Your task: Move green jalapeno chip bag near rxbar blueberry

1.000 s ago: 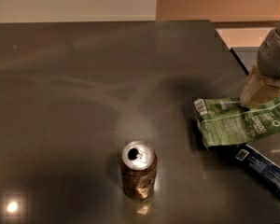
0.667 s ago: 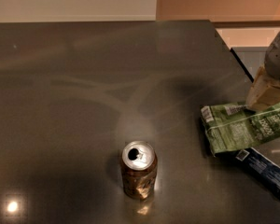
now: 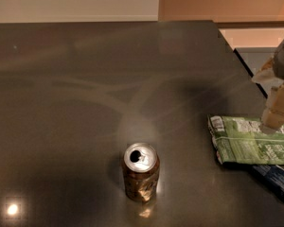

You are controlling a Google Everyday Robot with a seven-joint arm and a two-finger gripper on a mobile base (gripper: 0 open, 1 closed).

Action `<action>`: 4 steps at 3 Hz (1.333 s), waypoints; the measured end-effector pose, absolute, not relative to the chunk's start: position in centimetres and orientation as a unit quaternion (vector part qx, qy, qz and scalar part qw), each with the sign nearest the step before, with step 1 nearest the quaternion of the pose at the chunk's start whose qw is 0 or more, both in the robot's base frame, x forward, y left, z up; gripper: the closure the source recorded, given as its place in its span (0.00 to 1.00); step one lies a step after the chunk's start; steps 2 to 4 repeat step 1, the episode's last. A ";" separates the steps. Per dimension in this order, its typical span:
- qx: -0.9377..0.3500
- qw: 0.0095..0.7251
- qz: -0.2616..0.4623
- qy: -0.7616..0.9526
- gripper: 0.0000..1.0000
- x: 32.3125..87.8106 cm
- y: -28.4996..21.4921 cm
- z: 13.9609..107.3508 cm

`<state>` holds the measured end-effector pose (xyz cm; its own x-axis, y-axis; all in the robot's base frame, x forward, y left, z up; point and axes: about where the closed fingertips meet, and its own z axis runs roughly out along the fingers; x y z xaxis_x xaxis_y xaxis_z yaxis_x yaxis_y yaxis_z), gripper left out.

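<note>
Bag (image 3: 251, 144) has slid right with the gripper (image 3: 274, 119) and now overlaps the rxbar (image 3: 276, 178). Fingers look open above its top edge. Light, floppy, slick foil, so grip the crimped rim.

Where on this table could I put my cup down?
The table is bare left of and behind the soda can. The right front is crowded: the green chip bag, the blue bar against it, the gripper over the bag.
</note>
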<state>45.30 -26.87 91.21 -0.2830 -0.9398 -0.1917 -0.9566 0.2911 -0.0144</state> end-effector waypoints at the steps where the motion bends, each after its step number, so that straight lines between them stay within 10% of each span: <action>1: -0.592 0.090 0.046 0.799 0.00 45.8 -26.8 91.3; 4: -0.592 0.090 0.046 0.799 0.00 45.8 -26.8 91.3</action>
